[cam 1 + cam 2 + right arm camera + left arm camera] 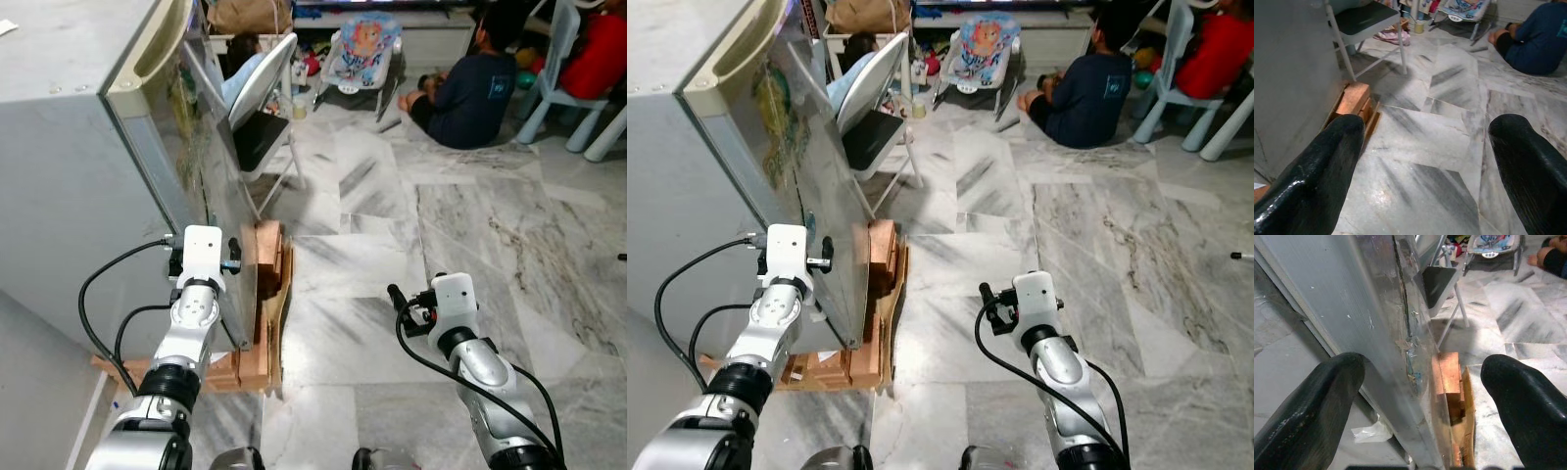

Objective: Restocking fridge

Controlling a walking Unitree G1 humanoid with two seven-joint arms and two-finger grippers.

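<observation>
Left gripper (pixel 1415 396): spread wide astride the fridge door (pixel 211 196) edge, left of frame; close squarely before you pull.
Right gripper (pixel 1425 166): wide, empty over marble floor (pixel 392 294).

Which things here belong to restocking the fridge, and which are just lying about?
Job: fridge; its door; left gripper, open astride the door edge; right gripper, open over the floor.
Lying about: folding chair; baby bouncer; wooden blocks; seated person.
</observation>
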